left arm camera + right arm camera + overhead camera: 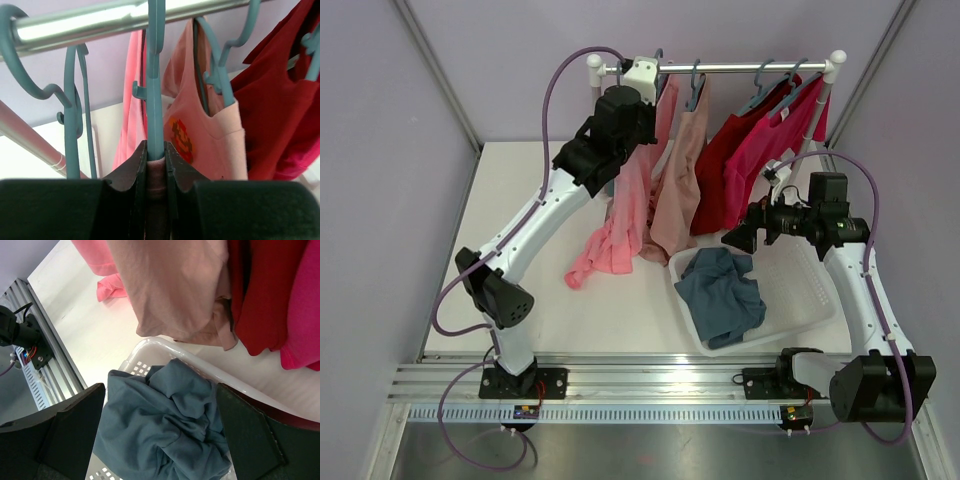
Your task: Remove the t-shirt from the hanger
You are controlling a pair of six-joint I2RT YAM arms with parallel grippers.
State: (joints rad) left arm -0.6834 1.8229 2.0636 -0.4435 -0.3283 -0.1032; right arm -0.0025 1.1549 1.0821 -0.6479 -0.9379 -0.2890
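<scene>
Left gripper (156,150) clamped on pink t-shirt (615,245) collar below teal hanger (154,95); shirt hangs straight down. Right gripper (160,405) jaws apart, farther off.

rack rail (100,17): polished metal, glossy | teal hanger (155,100): smooth plastic, slight sheen | pink t-shirt (610,245): soft matt cloth | peach t-shirt (215,135): matt cloth, printed motif | red shirt (280,115): matt cloth | laundry basket (805,295): white glossy perforated plastic | blue-grey garment (165,425): crumpled matt cloth | table (620,312): smooth white, matt | left gripper fingers (125,175): matt black
</scene>
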